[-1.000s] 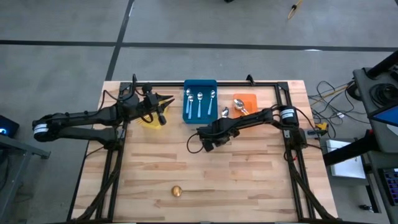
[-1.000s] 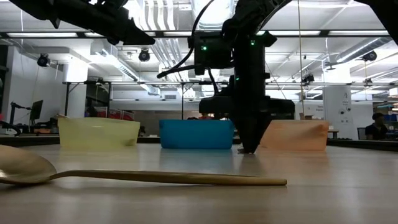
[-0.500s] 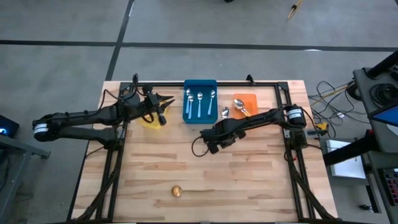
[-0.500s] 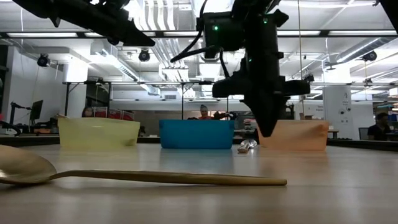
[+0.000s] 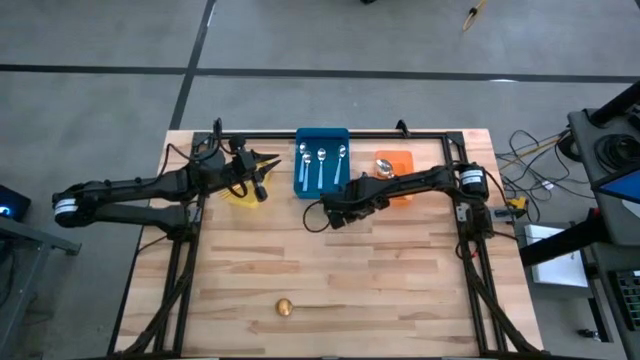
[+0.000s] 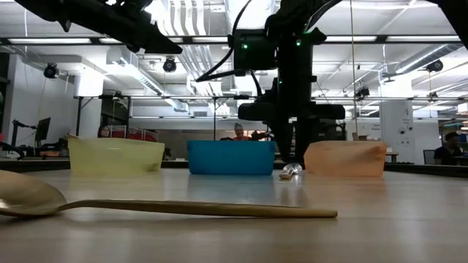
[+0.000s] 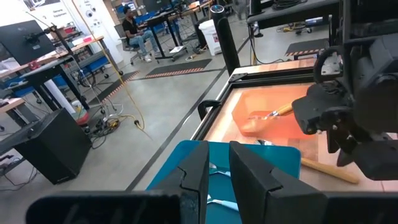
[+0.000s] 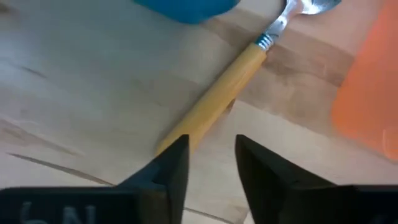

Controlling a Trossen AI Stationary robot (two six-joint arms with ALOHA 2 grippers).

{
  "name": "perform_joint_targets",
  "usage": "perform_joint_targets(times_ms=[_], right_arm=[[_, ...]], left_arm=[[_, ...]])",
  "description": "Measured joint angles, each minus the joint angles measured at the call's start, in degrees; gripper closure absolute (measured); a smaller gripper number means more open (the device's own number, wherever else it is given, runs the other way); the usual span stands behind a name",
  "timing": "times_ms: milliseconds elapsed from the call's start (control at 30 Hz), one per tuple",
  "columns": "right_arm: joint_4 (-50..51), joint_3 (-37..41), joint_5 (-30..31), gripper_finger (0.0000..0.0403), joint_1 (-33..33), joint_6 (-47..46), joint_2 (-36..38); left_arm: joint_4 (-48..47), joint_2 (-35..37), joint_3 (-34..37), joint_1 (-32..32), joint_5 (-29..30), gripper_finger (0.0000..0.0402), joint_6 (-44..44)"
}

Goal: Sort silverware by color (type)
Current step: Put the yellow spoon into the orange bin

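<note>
We see the right gripper [image 5: 338,212] just right of centre in the high view, below the blue bin [image 5: 322,160]. Its fingers [image 8: 168,168] stand narrowly parted over the end of a wooden-handled spoon [image 8: 217,99], gripping nothing. That spoon lies on the table [image 5: 400,290] between the blue bin and the orange bin [image 5: 397,165]. A gold spoon [image 5: 300,307] lies bottom centre. The left gripper [image 5: 262,177] hovers at the yellow bin [image 5: 240,193], nearly closed and empty.
</note>
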State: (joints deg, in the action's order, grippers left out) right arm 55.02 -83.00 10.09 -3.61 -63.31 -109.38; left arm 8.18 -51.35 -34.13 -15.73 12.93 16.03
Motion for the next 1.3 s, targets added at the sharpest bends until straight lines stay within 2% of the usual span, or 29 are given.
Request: perform_joint_targets(times_ms=[133, 233, 667, 1100, 1300], right_arm=[[-0.2, 0.1, 0.5, 0.0241, -0.2, -0.6, -0.4], [-1.3, 0.1, 2.0, 0.0232, -0.2, -1.7, -1.1], [-1.9, -0.1, 2.8, 0.0234, -0.4, -0.6, -5.3], [-0.2, -0.1, -3.3, 0.0235, -0.3, 3.8, -5.4], [0.0, 0.0, -4.0, 0.0258, -0.1, 4.8, -5.4]], left_arm=[[0.0, 0.0, 0.0, 0.0, 0.0, 0.0357, 0.0], [-0.1, -0.3, 0.1, 0.0, 0.0, 0.0357, 0.0], [0.4, -1.6, 0.1, 0.0, 0.0, 0.0357, 0.0], [-1.6, -1.7, 0.1, 0.0, 0.0, 0.0357, 0.0], [-1.8, -1.7, 0.1, 0.0, 0.0, 0.0357, 0.0]])
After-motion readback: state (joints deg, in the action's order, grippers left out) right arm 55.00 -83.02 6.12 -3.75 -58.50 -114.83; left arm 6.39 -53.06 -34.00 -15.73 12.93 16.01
